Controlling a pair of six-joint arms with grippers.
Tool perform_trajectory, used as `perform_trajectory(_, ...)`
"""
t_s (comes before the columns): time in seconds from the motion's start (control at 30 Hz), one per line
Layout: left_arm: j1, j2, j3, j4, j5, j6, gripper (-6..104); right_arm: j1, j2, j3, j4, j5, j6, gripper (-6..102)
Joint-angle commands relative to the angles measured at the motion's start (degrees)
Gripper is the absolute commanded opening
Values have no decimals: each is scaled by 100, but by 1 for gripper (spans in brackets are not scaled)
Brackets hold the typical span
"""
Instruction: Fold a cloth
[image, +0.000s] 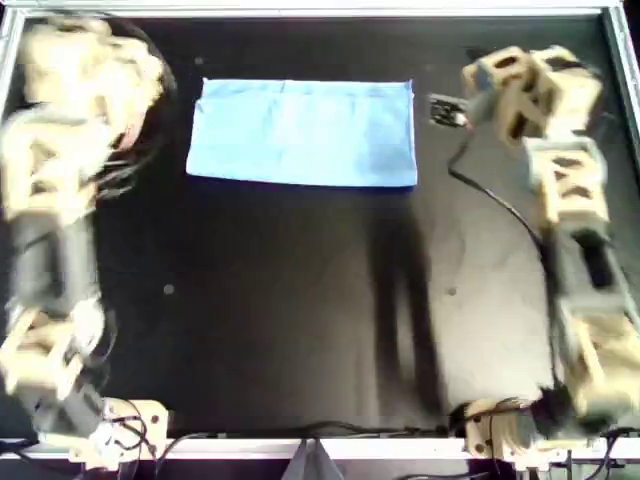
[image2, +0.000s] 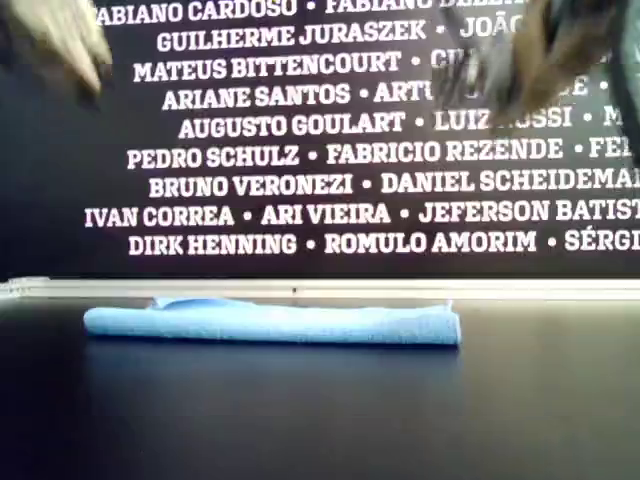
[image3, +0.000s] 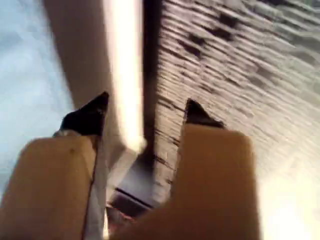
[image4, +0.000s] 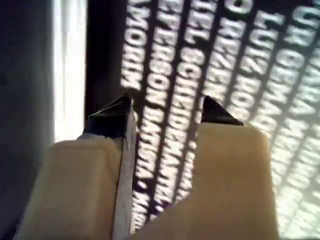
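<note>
Overhead view: cloth (image: 303, 133) lies flat on the dark tabletop (image: 280, 320), toward the far edge, a neat wide rectangle. Looks already folded once at least. Both arms are lifted and drawn to the sides of this view, well apart from the fabric; neither touches it. If another fold is wanted, bring a hand down on a corner of one short edge, pinch only the top layers together, and carry it straight across so the edges meet.

Exterior view: cloth (image2: 272, 323) sits low with a rounded doubled edge facing the camera, layers stacked. A wall of white printed names stands behind. Blurred arm parts hang high at both upper corners of this view, clear of the fabric.

Left wrist view: left hand (image3: 142, 116) is spread, nothing between the fingers, pointing away from the tabletop. Cloth visible along the left edge.

Right wrist view: right hand (image4: 165, 115) likewise parted and empty, aimed at the lettered wall. You must tilt both down before any grasp.
</note>
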Motion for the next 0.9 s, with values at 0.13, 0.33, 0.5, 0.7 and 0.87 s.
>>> perform_trajectory(0.13,299,2188,457,2496,0,-378,69,-44,5115,3182,18,35,26,54)
perform_trajectory(0.33,563,4192,2206,2276,0,-369,70,-141,7295,5528,18,325,-62,54)
perform_trajectory(0.5,571,6319,4140,2285,9,-387,70,-123,8604,6697,18,800,-62,54)
perform_trajectory(0.7,483,8147,7559,1758,105,-325,70,-97,9729,7770,18,773,-70,54)
perform_trajectory(0.87,527,9659,10371,-598,18,343,70,-132,10239,8692,18,844,-53,55)
